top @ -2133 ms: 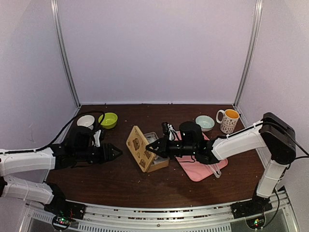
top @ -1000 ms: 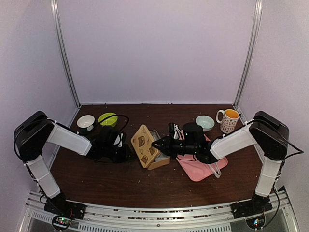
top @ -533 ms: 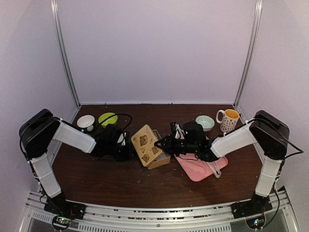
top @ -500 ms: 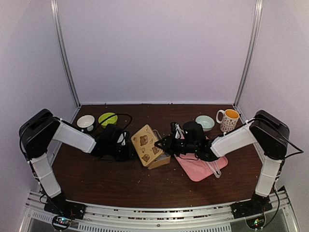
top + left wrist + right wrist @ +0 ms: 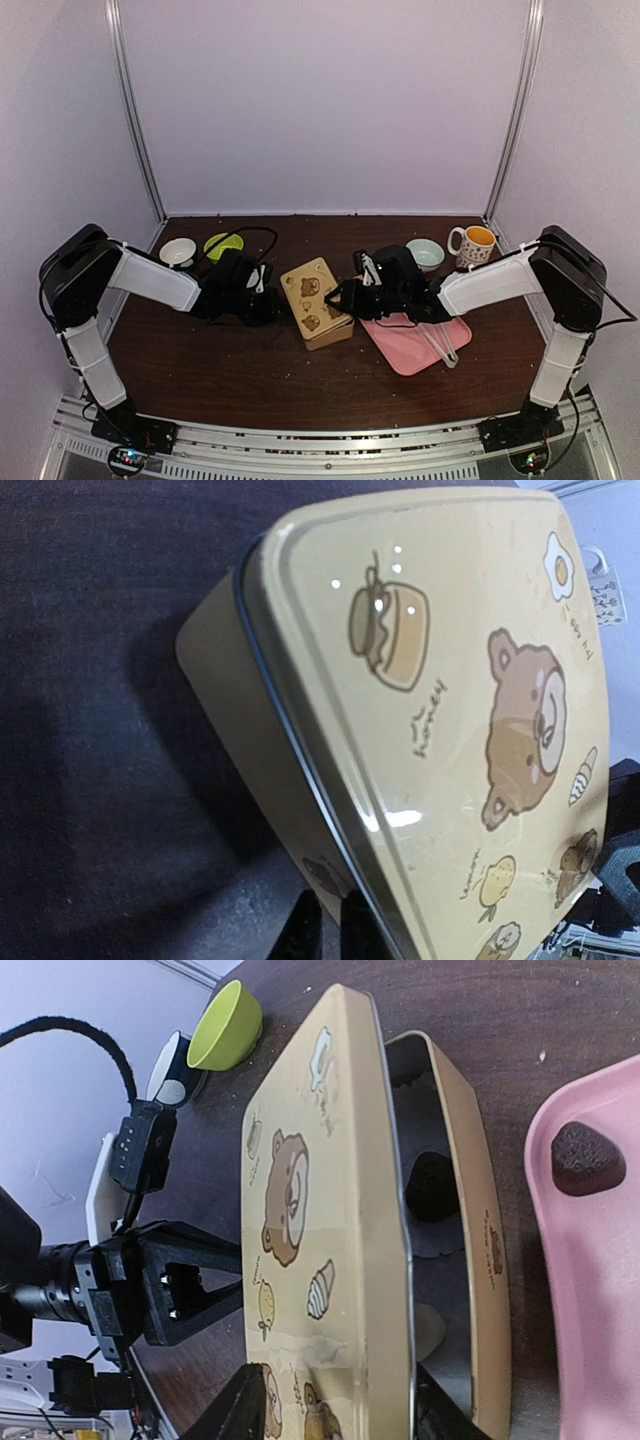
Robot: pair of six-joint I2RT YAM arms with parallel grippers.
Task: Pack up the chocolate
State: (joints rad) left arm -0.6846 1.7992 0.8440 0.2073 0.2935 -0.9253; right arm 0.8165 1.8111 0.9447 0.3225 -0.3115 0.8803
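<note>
Jaws parted astride the tilted lid [image 5: 320, 1210], the right gripper [image 5: 338, 1415] sits nearest the chocolate [image 5: 585, 1160] on the pink tray [image 5: 600, 1300] just beside them; the left gripper [image 5: 328, 930] has its jaws pinched shut, empty.

Plain pale lilac walls [image 5: 320, 100] box in a dark wood table [image 5: 250, 385], thin metal poles [image 5: 135, 110] at its far corners, a metal rail [image 5: 330, 452] along its near edge.

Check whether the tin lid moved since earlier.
Yes. The lid has swung down to the right, toward the pink tray, from steeply tilted to almost flat over the tin base, still ajar.
</note>
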